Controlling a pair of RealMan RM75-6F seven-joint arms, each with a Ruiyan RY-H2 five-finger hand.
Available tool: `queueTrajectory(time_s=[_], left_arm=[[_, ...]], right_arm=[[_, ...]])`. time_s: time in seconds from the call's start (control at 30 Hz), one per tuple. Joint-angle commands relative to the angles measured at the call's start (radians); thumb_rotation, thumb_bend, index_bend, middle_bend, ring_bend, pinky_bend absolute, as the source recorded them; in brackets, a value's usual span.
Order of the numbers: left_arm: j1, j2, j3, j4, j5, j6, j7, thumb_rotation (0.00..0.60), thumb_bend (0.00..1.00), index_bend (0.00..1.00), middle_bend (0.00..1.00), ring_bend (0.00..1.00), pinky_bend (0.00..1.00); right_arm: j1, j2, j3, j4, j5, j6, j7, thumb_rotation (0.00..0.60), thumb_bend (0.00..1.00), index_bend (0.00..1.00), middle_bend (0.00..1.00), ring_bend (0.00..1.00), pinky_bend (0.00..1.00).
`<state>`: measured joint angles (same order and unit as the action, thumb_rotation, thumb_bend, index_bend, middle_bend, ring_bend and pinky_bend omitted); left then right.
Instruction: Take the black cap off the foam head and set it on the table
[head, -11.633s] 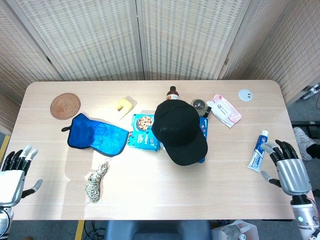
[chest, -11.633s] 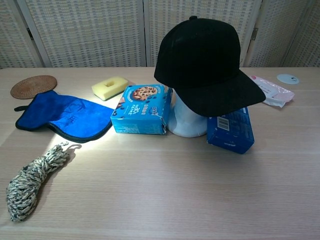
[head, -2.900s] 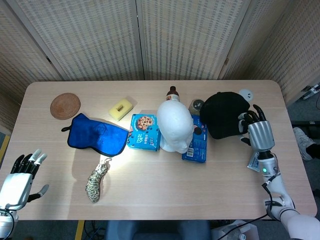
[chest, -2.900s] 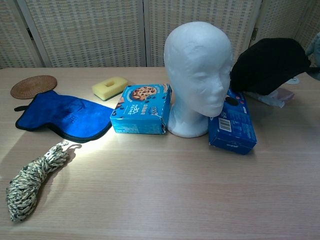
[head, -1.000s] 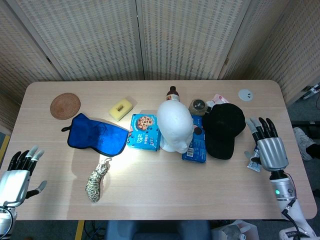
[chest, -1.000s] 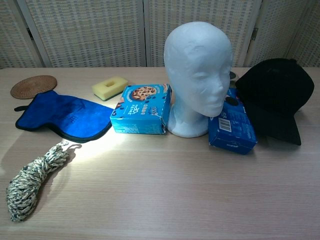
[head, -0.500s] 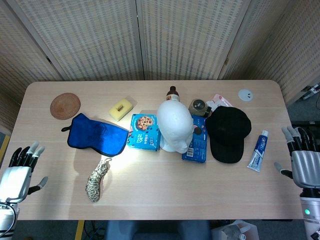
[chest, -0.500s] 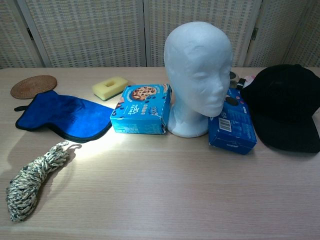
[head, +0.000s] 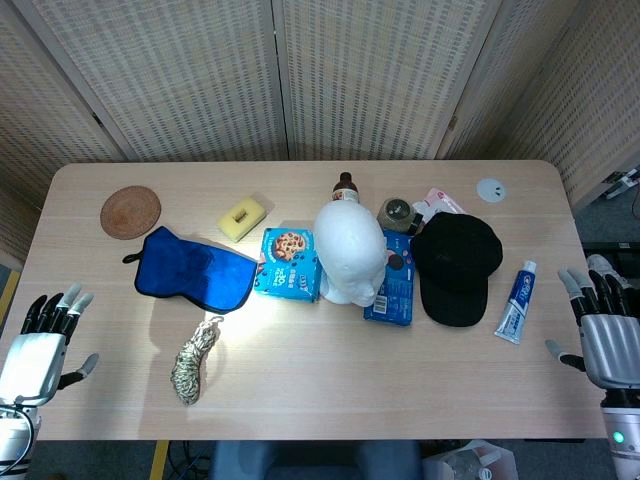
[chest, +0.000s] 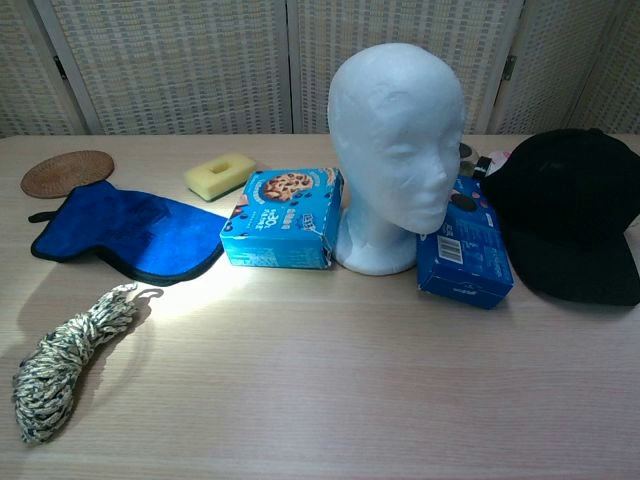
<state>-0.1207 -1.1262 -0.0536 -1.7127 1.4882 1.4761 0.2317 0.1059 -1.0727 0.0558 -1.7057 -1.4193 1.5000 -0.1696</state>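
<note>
The cap (head: 456, 266) lies on the table (head: 330, 380), right of the foam head (head: 349, 252).

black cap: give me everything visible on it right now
The black cap is plain matte fabric with a rounded crown and a flat brim pointing toward the robot. It lies crown-up on the table, off the foam head, right of the dark blue box and left of the toothpaste tube. Neither hand touches it.

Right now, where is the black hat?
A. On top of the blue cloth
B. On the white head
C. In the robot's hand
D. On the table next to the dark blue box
D: the black cap lies on the table beside the dark blue box, and the foam head is bare.
</note>
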Motion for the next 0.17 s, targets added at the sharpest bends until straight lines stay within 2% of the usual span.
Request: queueTrajectory(time_s=[0.03,0.17], left_arm=[[0.002,0.001,0.001,-0.001,-0.001,0.002,-0.001,0.600,0.20,0.12,0.05,0.07,0.01],[0.004,0.003,0.001,0.000,-0.005,0.004,-0.002,0.600,0.20,0.12,0.05,0.07,0.02]], right_arm=[[0.005,-0.007,-0.001,0.005,-0.011,-0.009,0.002,0.600,0.00,0.00,0.09,0.00,0.00],[0.009,-0.013,0.003,0.006,-0.018,-0.015,-0.001,0.600,0.00,0.00,0.09,0.00,0.00]])
